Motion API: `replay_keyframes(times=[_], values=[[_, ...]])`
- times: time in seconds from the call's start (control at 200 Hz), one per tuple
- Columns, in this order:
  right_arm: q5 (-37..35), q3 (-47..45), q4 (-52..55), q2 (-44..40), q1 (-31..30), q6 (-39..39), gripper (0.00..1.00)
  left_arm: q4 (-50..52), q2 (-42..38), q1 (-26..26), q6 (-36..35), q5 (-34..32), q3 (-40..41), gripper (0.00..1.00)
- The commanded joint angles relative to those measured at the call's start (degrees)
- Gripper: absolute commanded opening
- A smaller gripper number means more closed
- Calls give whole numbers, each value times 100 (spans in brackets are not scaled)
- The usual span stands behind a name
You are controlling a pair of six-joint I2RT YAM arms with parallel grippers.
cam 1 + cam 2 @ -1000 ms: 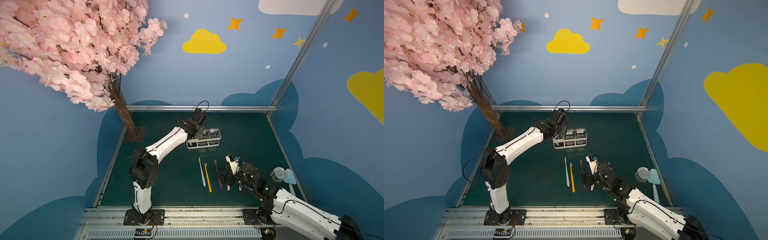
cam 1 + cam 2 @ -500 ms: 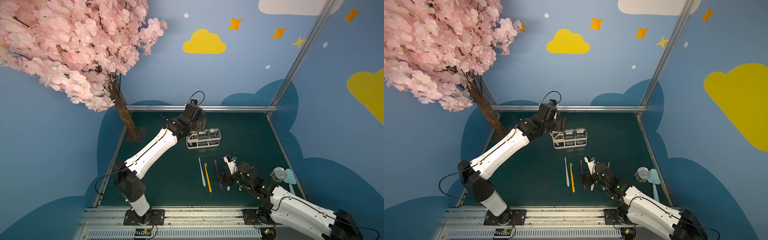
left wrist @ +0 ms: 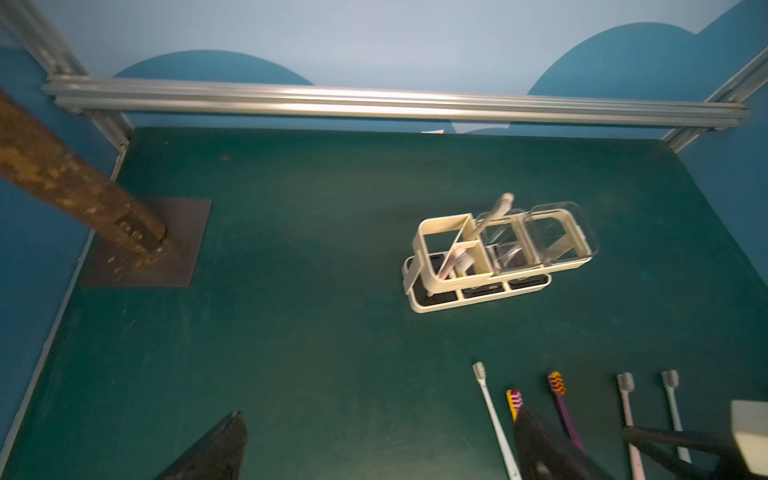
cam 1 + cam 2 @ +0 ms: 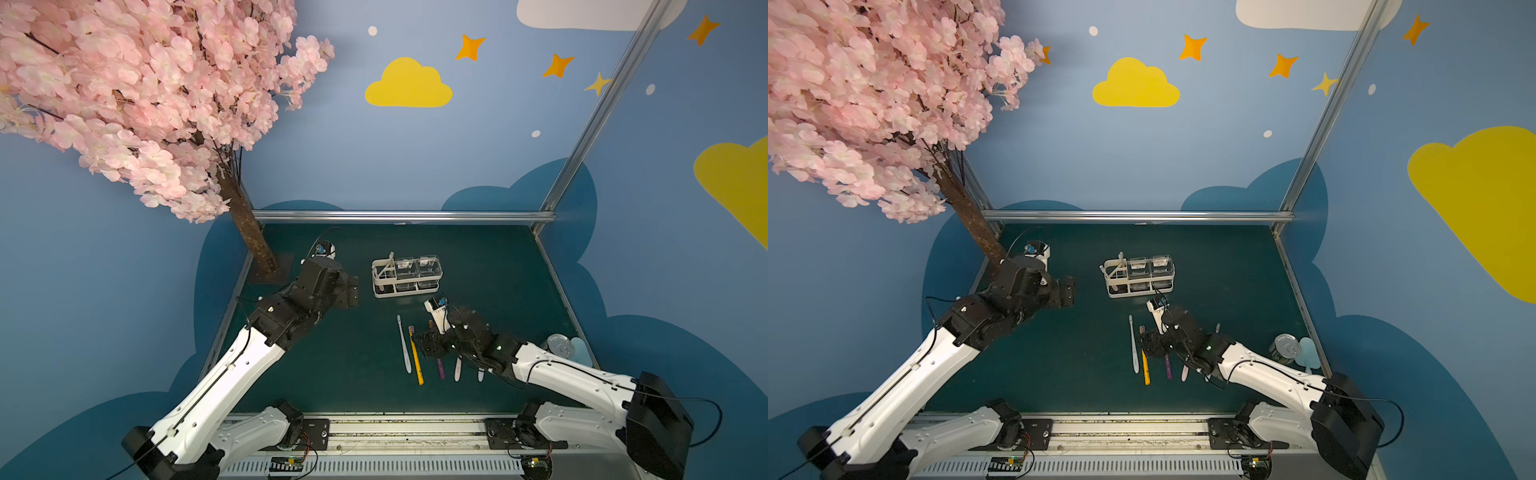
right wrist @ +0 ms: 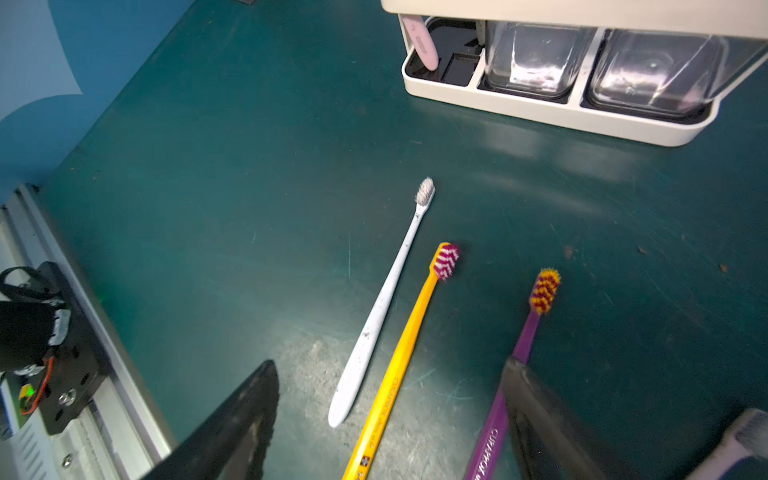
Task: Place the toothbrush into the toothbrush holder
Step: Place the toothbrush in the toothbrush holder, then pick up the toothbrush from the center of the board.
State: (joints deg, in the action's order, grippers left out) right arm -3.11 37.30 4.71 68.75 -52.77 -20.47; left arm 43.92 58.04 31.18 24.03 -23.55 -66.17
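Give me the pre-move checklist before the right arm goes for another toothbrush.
1. Left gripper open, apart from the toothbrush holder: ok.
2. Pink toothbrush in the holder's slot section, leaning, handle down: ok.
3. Holder upright on the green mat: ok.
4. Right gripper open: ok.
5. One toothbrush alone between the right fingers: not ok; the white toothbrush and the yellow toothbrush both lie between them.
6. Right fingers' height over the mat: cannot tell.
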Motion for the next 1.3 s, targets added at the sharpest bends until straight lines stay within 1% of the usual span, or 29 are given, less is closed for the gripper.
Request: replay_keyframes(times=[0.0, 0.065, 0.135, 0.245, 0.345, 0.531, 0.626, 0.826, 1.181, 1.291], values=[[-557, 460, 278, 511, -190, -117, 83, 10, -366, -260, 102, 185, 428, 100], [-684, 808, 447, 945, -271, -125, 81, -24, -417, -287, 86, 222, 412, 100], [-838, 1324, 899, 1448, -320, -108, 78, -44, -399, -305, 121, 226, 406, 100], [-1126, 1908, 1185, 2207, -429, -142, 71, -25, -321, -482, 307, 625, 472, 100], [-1204, 2292, 1318, 2706, -512, -75, 68, 70, -257, -505, 365, 651, 415, 100], [-1403, 2809, 1622, 3426, -523, -76, 55, 65, -378, -559, 369, 651, 439, 100], [-1368, 2998, 1680, 3675, -523, -76, 48, 29, -447, -573, 369, 664, 464, 100], [-1490, 3095, 1560, 3938, -484, -171, 45, 20, -412, -617, 365, 774, 466, 100], [-1260, 3282, 1284, 4361, -262, -293, 39, -23, -373, -709, 370, 860, 482, 100], [-1308, 3316, 1254, 4467, -225, -381, 35, -24, -326, -757, 376, 926, 482, 100]])
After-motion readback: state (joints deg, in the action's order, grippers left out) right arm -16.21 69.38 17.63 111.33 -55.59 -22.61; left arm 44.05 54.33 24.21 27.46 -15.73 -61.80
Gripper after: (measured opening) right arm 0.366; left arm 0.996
